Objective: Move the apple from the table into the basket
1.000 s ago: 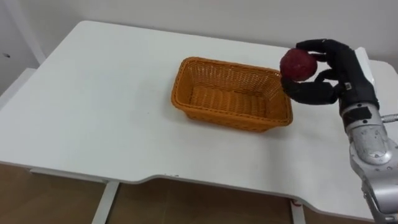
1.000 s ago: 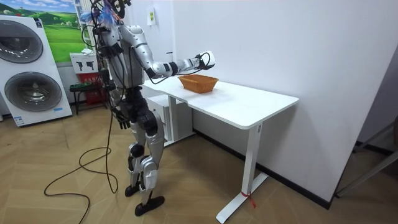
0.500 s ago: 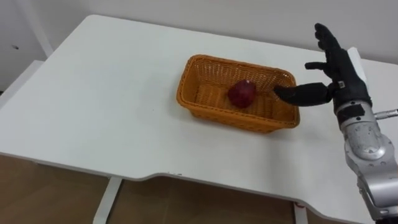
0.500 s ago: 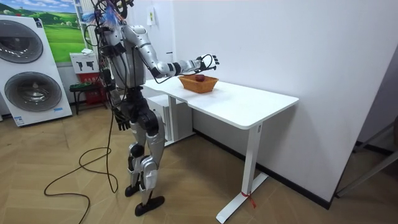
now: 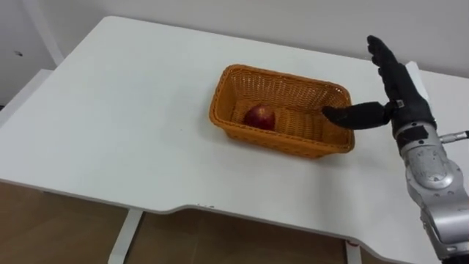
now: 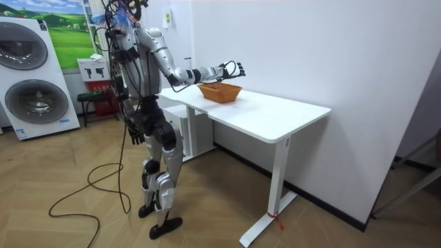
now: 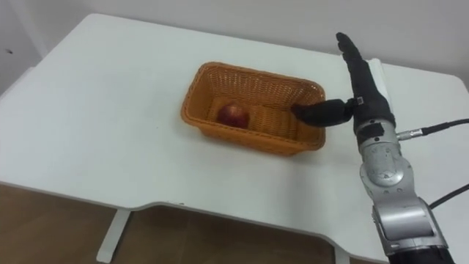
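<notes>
White table (image 5: 110,95): apple (image 5: 259,117) is seen in the basket (image 5: 278,141).
Right hand (image 5: 401,92) is held released, fingers straight, at the frame's right.

The robot stands upright on the wooden floor (image 6: 76,220) in the left-centre of the frame, at the left end of a white counter (image 6: 275,114). Its right arm is extended horizontally toward the frame's right, above the counter. The right hand (image 6: 234,69) is held above the orange basket (image 6: 220,91), clear of it, with the fingers extended. The basket rests on the counter near its left end, close to the white wall. A white drawer unit (image 6: 185,131) stands under the counter, just right of the robot's legs. A washing machine (image 6: 31,79) occupies the left edge of the frame, with a landscape poster (image 6: 69,31) on the wall at upper left.
</notes>
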Motion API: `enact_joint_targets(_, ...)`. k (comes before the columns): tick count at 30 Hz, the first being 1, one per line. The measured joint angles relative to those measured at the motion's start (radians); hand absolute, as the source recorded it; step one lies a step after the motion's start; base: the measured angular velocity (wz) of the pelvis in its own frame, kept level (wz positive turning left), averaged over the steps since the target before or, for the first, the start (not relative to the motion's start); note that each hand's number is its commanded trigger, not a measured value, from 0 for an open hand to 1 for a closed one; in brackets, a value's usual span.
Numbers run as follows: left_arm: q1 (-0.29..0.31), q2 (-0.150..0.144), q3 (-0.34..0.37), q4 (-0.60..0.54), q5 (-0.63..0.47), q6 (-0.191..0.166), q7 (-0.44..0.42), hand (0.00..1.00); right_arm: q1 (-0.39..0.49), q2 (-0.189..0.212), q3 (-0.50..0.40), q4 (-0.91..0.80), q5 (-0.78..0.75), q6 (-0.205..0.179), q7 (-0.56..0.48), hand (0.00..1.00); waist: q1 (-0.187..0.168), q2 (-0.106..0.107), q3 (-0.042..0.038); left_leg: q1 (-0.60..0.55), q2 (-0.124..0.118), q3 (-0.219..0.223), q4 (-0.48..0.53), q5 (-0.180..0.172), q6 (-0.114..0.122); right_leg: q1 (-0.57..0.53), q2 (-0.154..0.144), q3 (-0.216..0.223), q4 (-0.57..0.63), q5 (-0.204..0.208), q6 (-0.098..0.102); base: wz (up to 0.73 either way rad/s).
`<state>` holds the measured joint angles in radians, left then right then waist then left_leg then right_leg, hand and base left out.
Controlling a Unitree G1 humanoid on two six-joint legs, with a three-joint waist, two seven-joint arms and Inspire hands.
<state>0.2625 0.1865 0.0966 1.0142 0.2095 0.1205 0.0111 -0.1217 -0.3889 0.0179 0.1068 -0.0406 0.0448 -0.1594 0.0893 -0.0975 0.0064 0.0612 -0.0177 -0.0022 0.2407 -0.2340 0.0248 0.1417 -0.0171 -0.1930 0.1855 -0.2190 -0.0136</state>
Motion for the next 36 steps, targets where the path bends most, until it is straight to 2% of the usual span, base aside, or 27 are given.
enact_joint_targets(5, 0.009, 0.002, 0.006, 0.007, -0.002, -0.008, 0.004, 0.0, 0.003, -0.002, -0.063, 0.001, 0.066, -0.002, -0.043, 0.0, -0.018, 0.002, -0.0039, 0.001, 0.0, -0.001, 0.004, 0.0, 0.0, 0.001, -0.001, 0.001, 0.0, 0.0, 0.0, 0.0)
enact_joint_targets(7, 0.018, 0.001, 0.026, 0.005, -0.001, -0.008, 0.004, 0.0, 0.004, -0.005, -0.132, 0.009, 0.126, -0.002, -0.087, 0.0, -0.033, 0.002, -0.0043, 0.001, 0.0, -0.002, 0.011, 0.0, 0.0, 0.003, -0.001, 0.001, 0.0, 0.0, 0.0, 0.0)
enact_joint_targets(11, 0.035, 0.001, 0.082, -0.001, 0.001, -0.011, 0.003, 0.0, 0.009, -0.008, -0.251, 0.046, 0.129, -0.012, -0.163, 0.0, -0.073, 0.003, -0.0047, -0.011, 0.002, -0.001, 0.016, 0.0, 0.0, -0.003, 0.001, 0.005, 0.0, 0.001, -0.001, 0.0)
enact_joint_targets(14, 0.046, 0.002, 0.132, -0.003, 0.002, -0.012, 0.004, 0.0, 0.058, -0.016, -0.358, 0.094, 0.169, -0.029, -0.216, 0.0, -0.097, 0.005, -0.0087, -0.006, 0.001, 0.0, 0.012, 0.0, 0.0, 0.001, 0.0, 0.003, 0.001, 0.001, -0.002, 0.0)
enact_joint_targets(16, 0.063, 0.002, 0.139, -0.007, 0.002, -0.011, 0.007, 0.0, 0.068, -0.03, -0.427, 0.174, 0.181, -0.027, -0.265, 0.0, -0.134, 0.009, -0.0134, -0.009, 0.0, 0.002, 0.01, 0.0, 0.0, -0.002, 0.0, 0.003, 0.002, 0.001, -0.001, 0.0)
enact_joint_targets(20, 0.075, 0.003, 0.14, -0.009, 0.001, 0.003, 0.007, 0.0, 0.095, -0.046, -0.505, 0.278, 0.199, -0.02, -0.354, 0.0, -0.149, 0.01, -0.0165, 0.003, 0.005, 0.025, -0.001, 0.0, 0.0, -0.003, 0.004, 0.029, 0.005, 0.001, -0.002, -0.17)
enact_joint_targets(22, 0.082, 0.001, 0.172, -0.037, 0.001, 0.005, 0.007, 0.0, 0.149, -0.046, -0.561, 0.309, 0.198, -0.02, -0.397, 0.0, -0.167, 0.008, -0.0182, 0.002, 0.005, 0.025, -0.004, 0.0, -0.001, -0.004, 0.003, 0.031, 0.002, 0.001, -0.002, 0.0)
enact_joint_targets(27, 0.081, 0.007, 0.182, -0.039, -0.001, 0.013, 0.022, 0.0, 0.194, -0.046, -0.595, 0.475, 0.266, 0.0, -0.507, 0.0, -0.169, -0.009, -0.0154, 0.003, 0.004, 0.039, -0.003, 0.0, 0.0, -0.014, 0.004, 0.054, 0.002, 0.001, -0.002, -0.1)
enact_joint_targets(31, 0.081, 0.012, 0.183, -0.052, 0.0, 0.023, 0.028, 0.0, 0.226, -0.04, -0.592, 0.709, 0.338, 0.002, -0.518, 0.0, -0.168, -0.024, -0.011, 0.003, 0.005, 0.042, -0.006, 0.0, 0.0, -0.014, 0.005, 0.059, -0.001, 0.001, -0.001, -0.02)
enact_joint_targets(33, 0.08, 0.011, 0.183, -0.052, 0.0, 0.023, 0.028, 0.0, 0.237, -0.021, -0.59, 0.769, 0.37, 0.003, -0.513, 0.0, -0.165, -0.022, -0.0092, 0.003, 0.006, 0.045, -0.006, 0.0, 0.0, -0.016, 0.006, 0.064, -0.001, 0.001, -0.002, -0.04)
enact_joint_targets(36, 0.077, 0.009, 0.183, -0.051, 0.0, 0.023, 0.032, 0.0, 0.255, 0.021, -0.589, 0.867, 0.407, 0.008, -0.499, 0.0, -0.166, -0.008, -0.0083, 0.004, 0.006, 0.045, -0.006, -0.001, 0.0, -0.016, 0.007, 0.065, 0.0, 0.001, -0.002, -0.01)
